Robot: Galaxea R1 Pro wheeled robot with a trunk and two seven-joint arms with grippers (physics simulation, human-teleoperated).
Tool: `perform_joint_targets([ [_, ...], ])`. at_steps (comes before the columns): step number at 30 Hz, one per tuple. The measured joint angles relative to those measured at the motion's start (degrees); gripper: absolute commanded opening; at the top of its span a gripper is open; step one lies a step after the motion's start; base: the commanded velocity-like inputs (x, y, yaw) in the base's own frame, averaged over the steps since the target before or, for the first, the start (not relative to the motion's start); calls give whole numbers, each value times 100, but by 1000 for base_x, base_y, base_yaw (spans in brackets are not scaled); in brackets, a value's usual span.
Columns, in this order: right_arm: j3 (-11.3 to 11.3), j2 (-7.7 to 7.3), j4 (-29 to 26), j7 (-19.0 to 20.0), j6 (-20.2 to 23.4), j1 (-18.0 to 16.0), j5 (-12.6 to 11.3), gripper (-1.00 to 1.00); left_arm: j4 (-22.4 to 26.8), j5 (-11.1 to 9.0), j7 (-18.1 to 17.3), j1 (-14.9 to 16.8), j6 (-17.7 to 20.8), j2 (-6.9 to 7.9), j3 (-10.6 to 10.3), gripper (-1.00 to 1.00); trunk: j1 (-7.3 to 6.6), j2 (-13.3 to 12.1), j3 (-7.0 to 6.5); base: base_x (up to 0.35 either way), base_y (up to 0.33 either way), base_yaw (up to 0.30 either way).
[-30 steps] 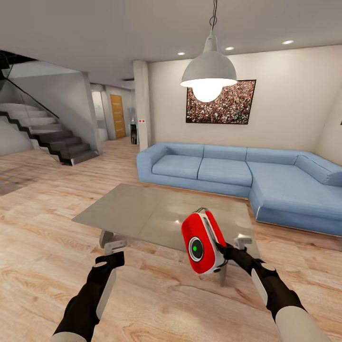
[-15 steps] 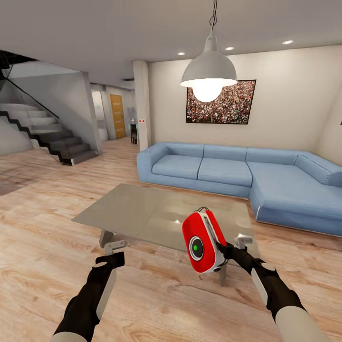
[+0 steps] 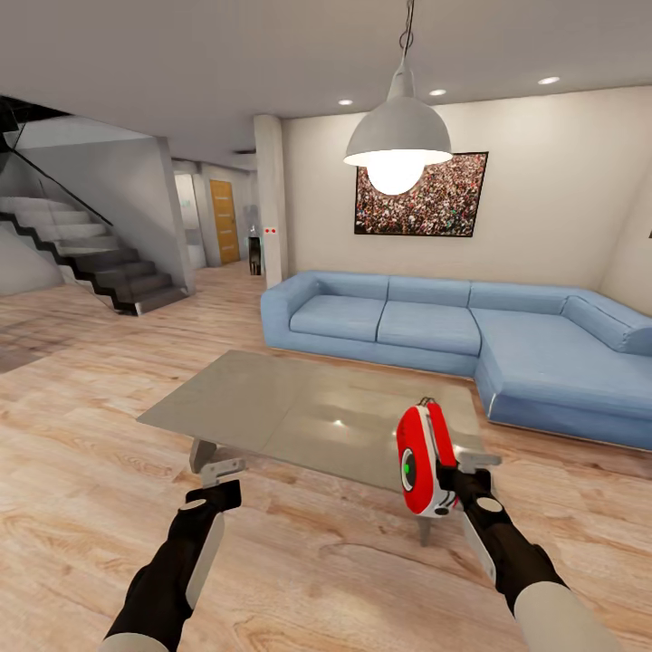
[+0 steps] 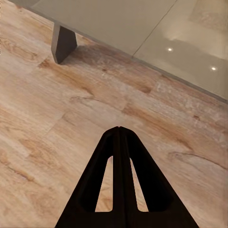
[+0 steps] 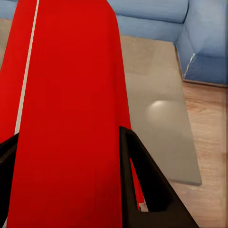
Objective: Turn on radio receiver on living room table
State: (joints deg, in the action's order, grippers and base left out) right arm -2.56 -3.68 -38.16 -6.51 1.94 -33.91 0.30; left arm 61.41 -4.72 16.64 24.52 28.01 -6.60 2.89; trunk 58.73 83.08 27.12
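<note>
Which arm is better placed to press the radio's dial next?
Left, probably. The right end effector grips the radio receiver, dial facing left; the left end effector is shut, free, beside the table.

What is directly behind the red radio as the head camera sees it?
Behind the radio receiver, held up in the right gripper, lies the table, its glossy top near the right corner. The radio covers that patch, so anything there is hidden.
</note>
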Motion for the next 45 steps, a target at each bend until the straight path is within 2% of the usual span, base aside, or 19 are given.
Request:
perform_joint_targets([
  [8, 62, 6, -70, -147, -1, 0, -1, -100, -6, -6, 31, 0, -12, -41, 1, -100, 0, 0, 0, 0, 0, 0],
  [9, 62, 11, -75, -228, -1, 0, 2, -100, -6, -6, 32, 0, -13, -40, 1, -100, 0, 0, 0, 0, 0, 0],
  [12, 67, 76, -137, -822, 2, 0, 11, -100, -6, -11, 4, 0, -13, -39, -2, -100, 0, 0, 0, 0, 0, 0],
  [15, 107, 152, -157, -1088, 8, 0, 6, -100, -9, -12, -3, 0, -14, -43, -7, -100, 0, 0, 0, 0, 0, 0],
  [17, 242, 167, -159, -1100, 7, 0, 5, -100, -11, -12, -3, 0, -15, -43, -12, -100, 0, 0, 0, 0, 0, 0],
  [21, 798, 176, -139, -1142, -6, 1, -30, -100, -16, -12, -10, 1, -7, -43, -18, -100, 0, 0, 0, 147, 40, 0],
  [23, 877, 175, -135, -1151, -8, 0, -33, -100, -20, -12, -11, 0, -6, -43, -17, -100, 0, 0, 0, 303, 109, 0],
  [45, 905, 175, -124, -1159, -3, 0, -33, -100, -32, -12, -12, 0, -5, -44, -25, -100, 0, 0, 0, 325, 122, 0],
])
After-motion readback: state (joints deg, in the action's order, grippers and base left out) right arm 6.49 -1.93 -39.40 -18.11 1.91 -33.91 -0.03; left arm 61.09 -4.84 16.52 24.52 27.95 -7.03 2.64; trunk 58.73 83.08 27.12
